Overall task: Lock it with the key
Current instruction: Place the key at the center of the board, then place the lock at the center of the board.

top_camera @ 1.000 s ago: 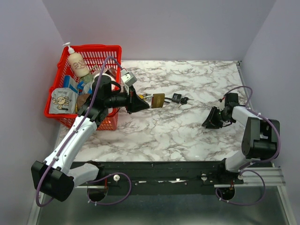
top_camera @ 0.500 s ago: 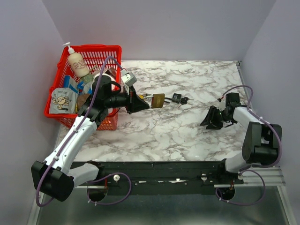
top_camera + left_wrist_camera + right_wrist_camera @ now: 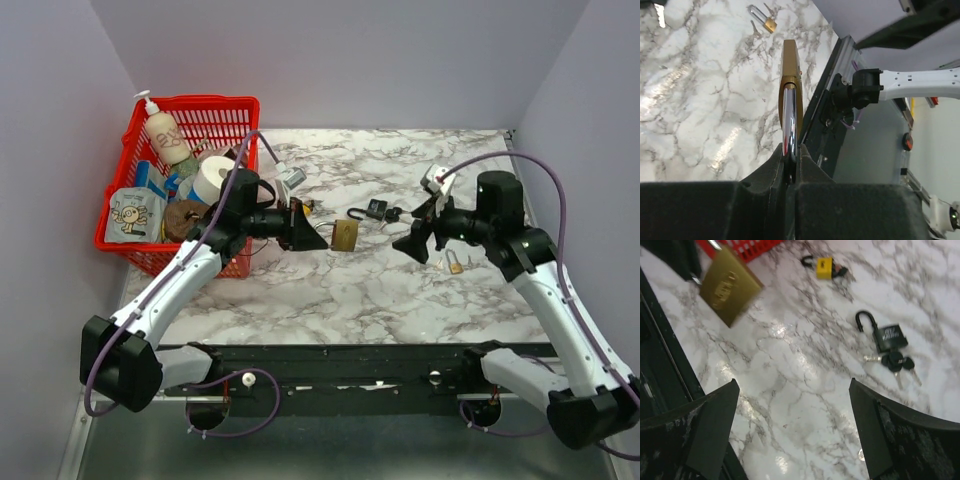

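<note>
My left gripper (image 3: 312, 234) is shut on the steel shackle (image 3: 790, 121) of a large brass padlock (image 3: 345, 235), which it holds out over the marble table (image 3: 330, 290); the lock's body (image 3: 791, 65) points away from the fingers. My right gripper (image 3: 413, 241) hovers open just right of it with nothing between its fingers (image 3: 715, 415). In the right wrist view the brass padlock (image 3: 730, 285) hangs at upper left. A black padlock (image 3: 887, 337) with its shackle open lies beside black-headed keys (image 3: 895, 361).
A small brass padlock (image 3: 455, 262) with keys lies under the right arm. A small yellow padlock (image 3: 824, 266) lies further back. The red basket (image 3: 235, 108) at far left holds a bottle, a tape roll and several other items. The black rail (image 3: 350, 365) runs along the near edge.
My right arm has swung from the right edge toward the table's middle and its jaws have opened wide. The left gripper has shifted the brass padlock slightly right and nearer.
</note>
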`<control>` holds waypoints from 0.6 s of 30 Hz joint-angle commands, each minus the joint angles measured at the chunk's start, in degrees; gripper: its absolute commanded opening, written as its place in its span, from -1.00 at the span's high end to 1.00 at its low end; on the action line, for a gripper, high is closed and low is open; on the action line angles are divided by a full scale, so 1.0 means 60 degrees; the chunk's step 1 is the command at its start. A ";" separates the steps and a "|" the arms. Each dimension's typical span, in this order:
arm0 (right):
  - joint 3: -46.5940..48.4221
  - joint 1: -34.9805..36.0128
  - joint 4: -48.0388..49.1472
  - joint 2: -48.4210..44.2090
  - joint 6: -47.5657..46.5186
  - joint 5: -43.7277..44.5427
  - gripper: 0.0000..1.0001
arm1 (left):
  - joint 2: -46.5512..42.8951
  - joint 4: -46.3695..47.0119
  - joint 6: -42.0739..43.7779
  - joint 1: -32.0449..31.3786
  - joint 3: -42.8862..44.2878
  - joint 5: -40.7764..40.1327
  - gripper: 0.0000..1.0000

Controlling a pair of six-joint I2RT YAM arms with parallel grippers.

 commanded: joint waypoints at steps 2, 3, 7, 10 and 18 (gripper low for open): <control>0.0564 0.1364 -0.0969 -0.0400 -0.3318 -0.0258 -1.00 | 0.0111 0.0427 -0.0597 -0.0713 0.0325 0.0616 1.00; 0.0594 0.1773 -0.1042 -0.0415 -0.3450 -0.0244 -1.00 | 0.0140 0.0354 -0.0523 -0.0817 0.0384 0.0601 1.00; 0.0755 0.2888 -0.1043 -0.0356 -0.3745 0.0311 -1.00 | 0.0199 0.0323 -0.0479 -0.1242 0.0531 0.0528 1.00; 0.0771 0.3737 -0.0898 -0.0210 -0.3658 0.0895 -1.00 | 0.0170 0.0688 -0.0785 -0.1433 0.0473 0.0455 1.00; 0.0595 0.5158 -0.0209 0.0346 -0.2983 0.3123 -1.00 | 0.0199 0.1363 -0.1591 -0.1507 0.0297 0.0366 1.00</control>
